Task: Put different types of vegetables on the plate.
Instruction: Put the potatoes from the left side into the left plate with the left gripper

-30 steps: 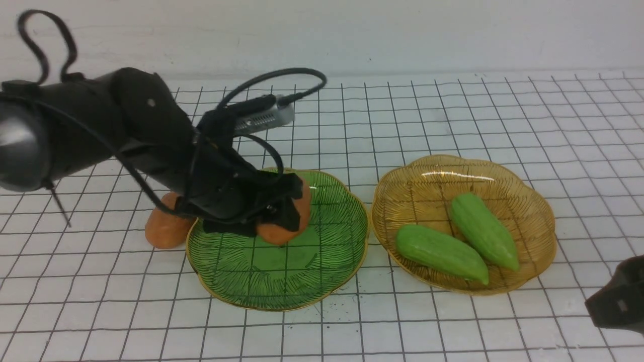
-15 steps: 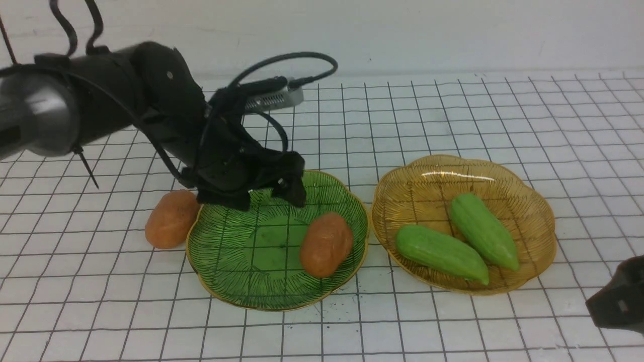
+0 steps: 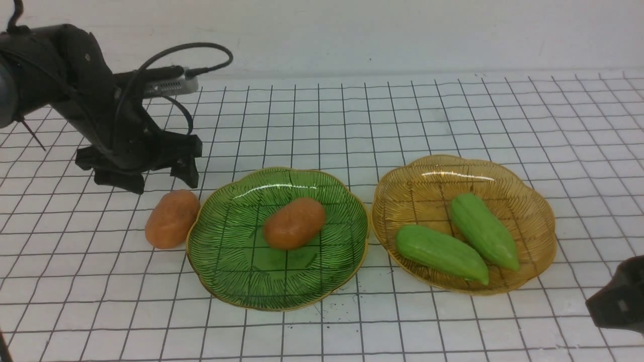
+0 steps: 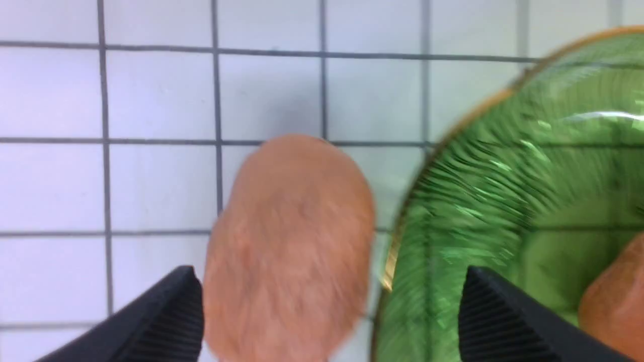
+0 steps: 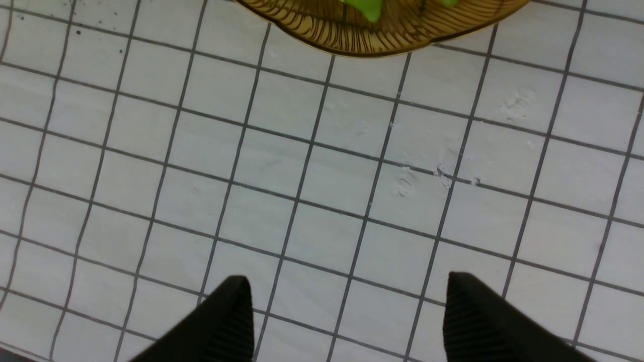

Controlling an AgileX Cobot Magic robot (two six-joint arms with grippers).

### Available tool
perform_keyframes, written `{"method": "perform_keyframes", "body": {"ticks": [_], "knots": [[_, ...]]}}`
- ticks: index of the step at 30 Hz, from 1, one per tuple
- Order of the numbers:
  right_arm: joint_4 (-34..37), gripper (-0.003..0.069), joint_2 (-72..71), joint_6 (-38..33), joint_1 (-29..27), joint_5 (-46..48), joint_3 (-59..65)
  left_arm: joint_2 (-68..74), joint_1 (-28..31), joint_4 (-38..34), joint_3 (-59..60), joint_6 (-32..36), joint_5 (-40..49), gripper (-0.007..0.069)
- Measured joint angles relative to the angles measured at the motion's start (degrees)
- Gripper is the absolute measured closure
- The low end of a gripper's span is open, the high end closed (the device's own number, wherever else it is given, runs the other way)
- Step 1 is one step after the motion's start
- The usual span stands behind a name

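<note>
White table top point(image 3: 453, 115), ruled all over in thin black squares. Plain pale wall point(image 3: 382, 30) rising behind far edge. Light even and soft, shadows weak. Scatter of dark specks point(image 3: 347, 301) toward near side; small scuffs point(image 5: 443, 173) in white surface.

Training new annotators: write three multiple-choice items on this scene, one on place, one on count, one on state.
1. The loose potato lies: A on the table, left of the green plate; B inside that plate; C in a gripper.
2. Gourds on the amber plate: A one; B two; C three.
3. The left gripper is: A shut on a potato; B shut on a gourd; C open, empty.
1A: it sits beside the rim. 2B: two lie side by side. 3C: jaws wide, gripping nothing.
</note>
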Motion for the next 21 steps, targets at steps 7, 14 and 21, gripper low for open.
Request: {"method": "perform_keyframes", "body": {"ticks": [7,14,21], "knots": [[0.0,0.0196,0.0,0.0,0.0,0.0,0.0,5.8,0.1,0.0,0.0,-0.3,-2.4,0.0039],[0.0,0.0196,0.0,0.0,0.0,0.0,0.0,6.4,0.1,0.8,-0.1,-0.4,-2.6,0.0128],[0.2,0.0196,0.0,-0.4,0.0,0.0,0.0,5.4,0.1,5.9,-2.0,-0.5,0.8,0.0128]]}}
